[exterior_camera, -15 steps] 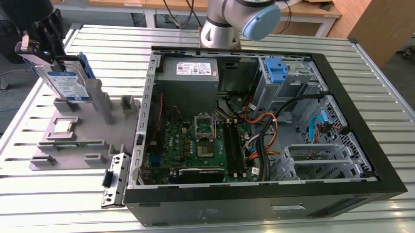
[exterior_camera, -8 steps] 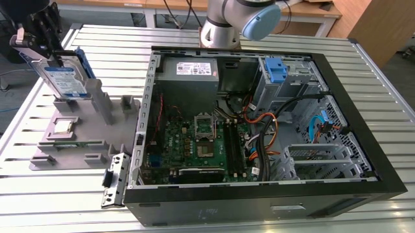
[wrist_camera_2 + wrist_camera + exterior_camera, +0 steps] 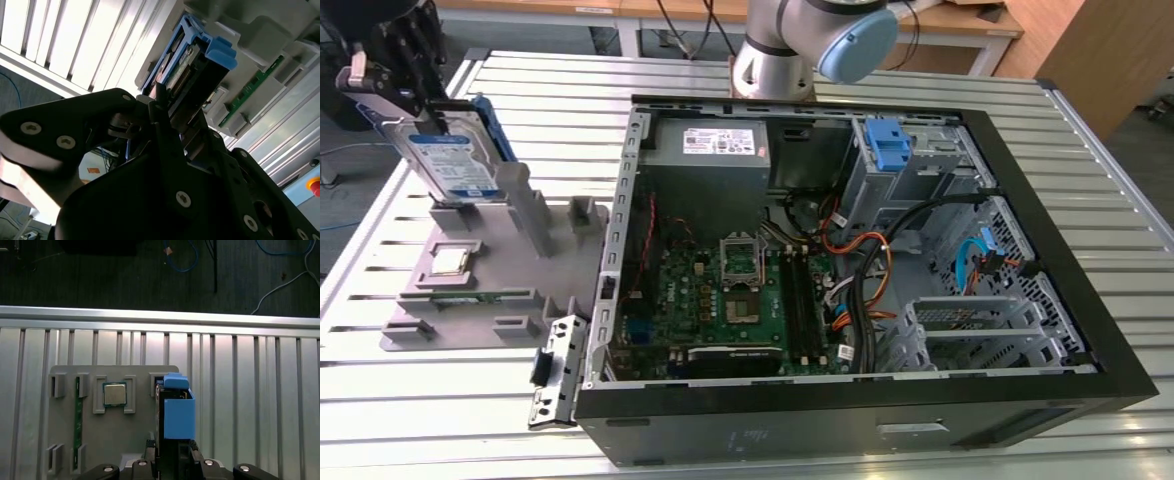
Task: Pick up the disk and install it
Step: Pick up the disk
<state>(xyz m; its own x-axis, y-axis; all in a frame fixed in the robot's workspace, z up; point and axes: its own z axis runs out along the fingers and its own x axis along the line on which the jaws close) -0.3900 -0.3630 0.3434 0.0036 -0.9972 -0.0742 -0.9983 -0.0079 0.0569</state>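
The gripper (image 3: 165,107) is clamped on the top edge of the disk (image 3: 451,160), which stands upright in the holder (image 3: 520,300) at the exterior view's left, probably slotted edge-up for easy grasping.

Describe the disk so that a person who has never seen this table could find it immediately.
Beside the open computer case, on the exterior view's left, lies a grey holder tray. The disk stands on edge at its far end, held by the gripper. Unlike the flat processor chip and green memory stick nearby, it is a tall silver block with a blue bracket.
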